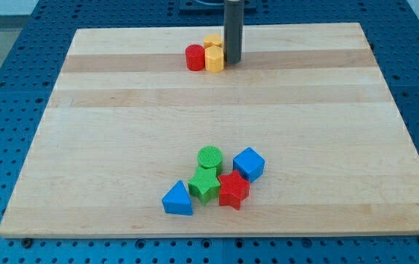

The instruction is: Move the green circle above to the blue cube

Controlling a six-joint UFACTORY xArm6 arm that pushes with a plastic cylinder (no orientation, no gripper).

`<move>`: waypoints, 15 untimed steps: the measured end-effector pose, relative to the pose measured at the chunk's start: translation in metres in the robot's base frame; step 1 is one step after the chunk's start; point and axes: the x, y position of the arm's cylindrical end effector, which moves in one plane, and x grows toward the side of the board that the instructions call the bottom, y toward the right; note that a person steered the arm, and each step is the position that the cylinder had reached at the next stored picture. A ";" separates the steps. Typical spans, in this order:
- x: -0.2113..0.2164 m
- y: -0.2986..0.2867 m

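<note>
The green circle point(210, 157) lies near the view's bottom centre, just left of the blue cube point(249, 163), with a small gap between them. It touches the green star point(205, 184) below it. My tip point(232, 61) stands far away at the view's top, right beside a yellow block point(214, 59), well above the green circle and blue cube.
A red star point(233, 191) sits under the blue cube and right of the green star. A blue triangle point(177, 199) lies at the cluster's bottom left. A red cylinder point(195, 57) and another yellow block point(212, 41) sit by my tip near the wooden board's top edge point(121, 33).
</note>
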 end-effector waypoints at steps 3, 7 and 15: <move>0.041 0.008; 0.323 0.075; 0.158 -0.075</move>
